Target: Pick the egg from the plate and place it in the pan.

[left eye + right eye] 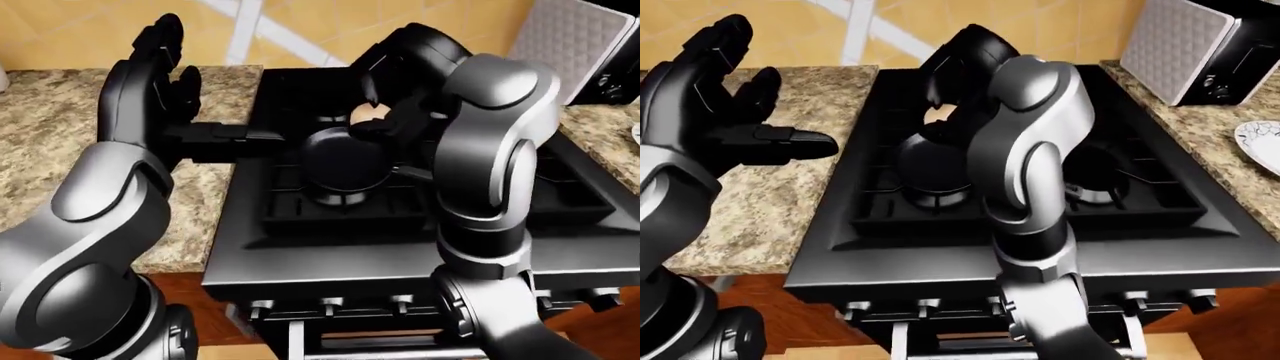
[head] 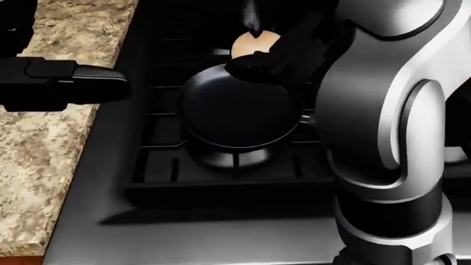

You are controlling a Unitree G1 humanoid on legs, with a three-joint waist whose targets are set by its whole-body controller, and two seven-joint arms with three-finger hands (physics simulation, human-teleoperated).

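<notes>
Over the granite counter (image 2: 51,165) at the head view's left, the left hand (image 1: 160,82) hovers with fingers spread; rightward, the right hand (image 2: 276,58) grips the egg (image 2: 254,43) just above the pan's (image 2: 236,113) top rim on the stove (image 1: 400,240).

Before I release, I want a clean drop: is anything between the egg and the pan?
Nothing visible. The right hand holds the egg at the pan's top rim in the head view; the pan's inside looks bare. The left hand is open, off left.
</notes>
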